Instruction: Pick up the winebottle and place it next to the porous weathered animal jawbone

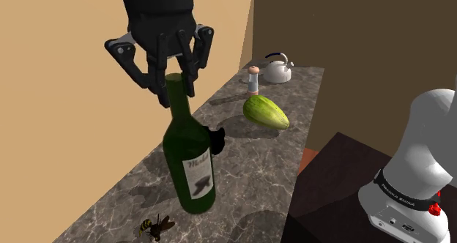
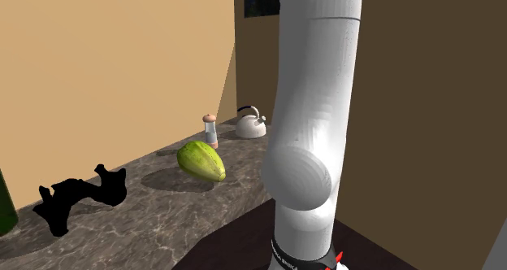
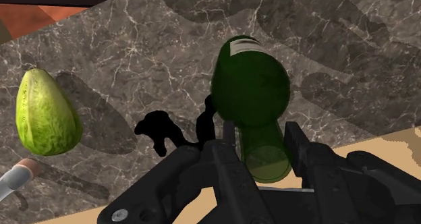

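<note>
Dark green and labelled, the wine bottle [image 1: 189,157] fills the middle of the shoulder view, its neck leaning toward eleven o'clock. Its base is on or just over the marble counter [image 1: 271,161]; I cannot tell which. The black gripper [image 1: 177,88] comes down from twelve o'clock and closes round the top of the neck. A black jawbone [image 1: 217,139] peeps out at the bottle's three o'clock, very close to it. Out toward one o'clock lie a green fruit [image 1: 266,112], a shaker [image 1: 253,80] and a white kettle [image 1: 278,71]. A wasp [image 1: 155,225] sits at the bottle's seven o'clock.

In the second exterior view the jawbone [image 2: 81,197] sprawls at the fruit's [image 2: 201,160] eight o'clock. A sliver of the bottle [image 2: 4,203] shows at the bone's nine o'clock, and the white arm [image 2: 313,106] rises in front.

The wrist view has the gripper [image 3: 266,158] pinching the bottle's [image 3: 251,88] neck, a finger [image 3: 229,148] pressed against each side. The jawbone [image 3: 162,131] lies just beside the bottle's body, between it and the fruit [image 3: 46,111].

The risks, as I judge them, come from the high grip. The heavy body hangs below a smooth neck, so it could slide through the pads or swing during travel. With the bone so near, a swinging base could knock it away. Released while leaning, the bottle could topple and roll toward the counter's edge.
</note>
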Action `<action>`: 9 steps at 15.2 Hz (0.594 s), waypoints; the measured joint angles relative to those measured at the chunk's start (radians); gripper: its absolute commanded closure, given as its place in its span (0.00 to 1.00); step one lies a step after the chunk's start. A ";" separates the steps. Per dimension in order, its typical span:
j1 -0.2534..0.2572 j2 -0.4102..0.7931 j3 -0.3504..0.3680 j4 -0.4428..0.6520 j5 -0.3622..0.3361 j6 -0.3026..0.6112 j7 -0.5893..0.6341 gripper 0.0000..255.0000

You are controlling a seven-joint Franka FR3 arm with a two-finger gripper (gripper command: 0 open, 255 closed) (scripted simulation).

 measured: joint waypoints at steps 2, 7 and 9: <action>-0.002 -0.012 -0.002 -0.041 0.006 0.031 -0.003 1.00; -0.007 -0.029 -0.006 -0.126 0.015 0.101 -0.010 1.00; -0.007 -0.034 -0.006 -0.158 0.017 0.128 -0.010 1.00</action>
